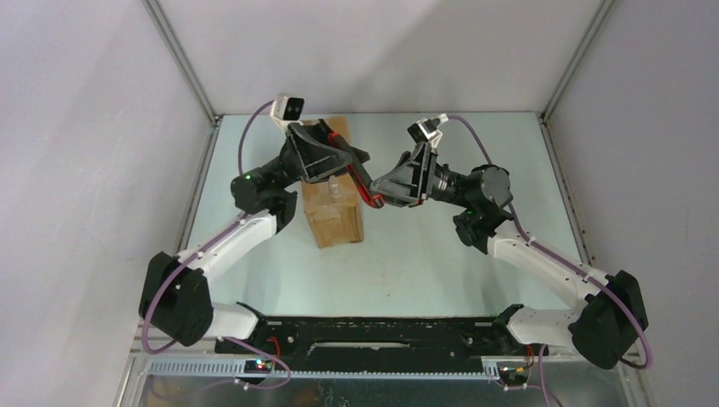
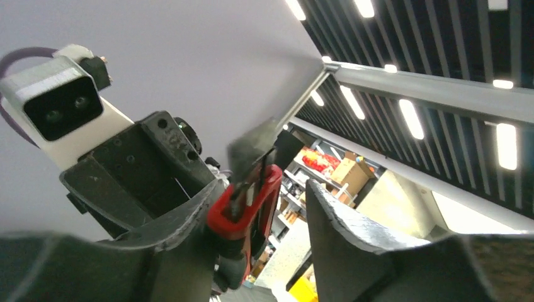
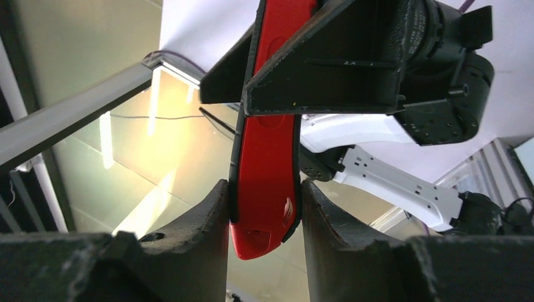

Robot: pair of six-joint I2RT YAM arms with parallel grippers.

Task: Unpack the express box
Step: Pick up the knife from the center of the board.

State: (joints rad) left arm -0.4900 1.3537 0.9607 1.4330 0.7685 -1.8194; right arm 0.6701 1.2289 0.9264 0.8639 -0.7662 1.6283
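Right fingers (image 3: 195, 245) clamp the handle of the red utility knife (image 3: 267, 157) so its other end sits between the part-open left fingers (image 2: 352, 233), one side still gapped, likely readying the blade for the express box (image 1: 332, 222) beneath them.

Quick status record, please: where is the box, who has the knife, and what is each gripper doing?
express box: lies on the table, partly under the left arm; state of the flaps cannot be judged
utility knife: red handle, held in the air between the two grippers, beside the box
right gripper: shut on the utility knife, both fingers pressed to the handle
left gripper: open around the knife's other end; one finger against it, a gap at the other
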